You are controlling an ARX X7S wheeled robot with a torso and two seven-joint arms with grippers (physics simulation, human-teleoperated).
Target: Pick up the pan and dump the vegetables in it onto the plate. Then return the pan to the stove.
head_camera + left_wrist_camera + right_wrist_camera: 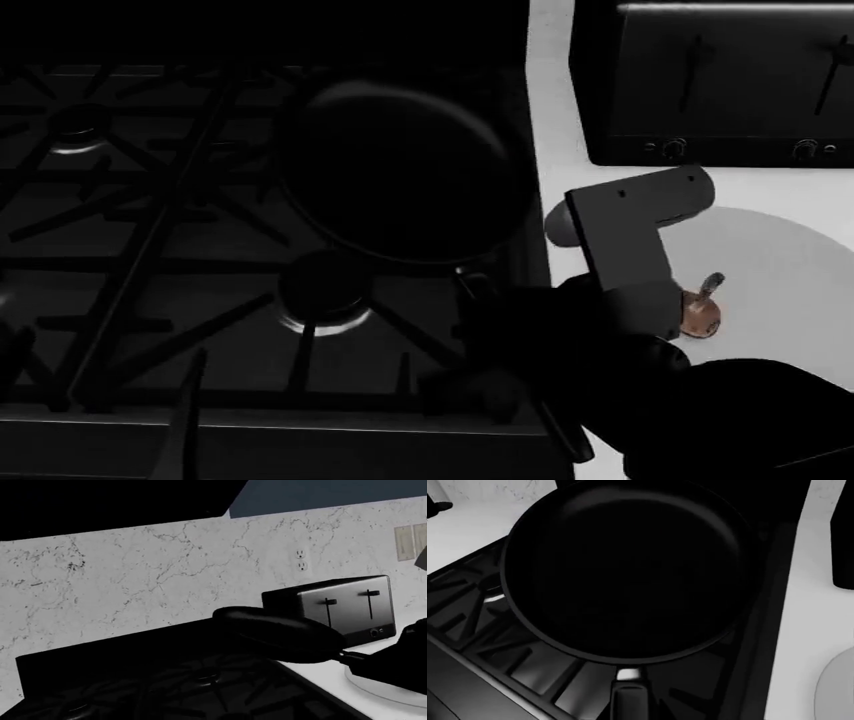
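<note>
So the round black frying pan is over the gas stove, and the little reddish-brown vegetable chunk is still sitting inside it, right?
Not quite. The round black frying pan is over the black gas stove, but it is empty, as the right wrist view shows. In the head view the small reddish-brown vegetable chunk lies on the flat light-grey plate.

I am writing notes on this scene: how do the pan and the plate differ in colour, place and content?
The pan is black; the plate is light grey. The pan is over the stove grates, held up clear of them in the left wrist view; the plate lies flat on the white counter. The pan is empty; the plate bears the reddish-brown vegetable. Both are round.
</note>
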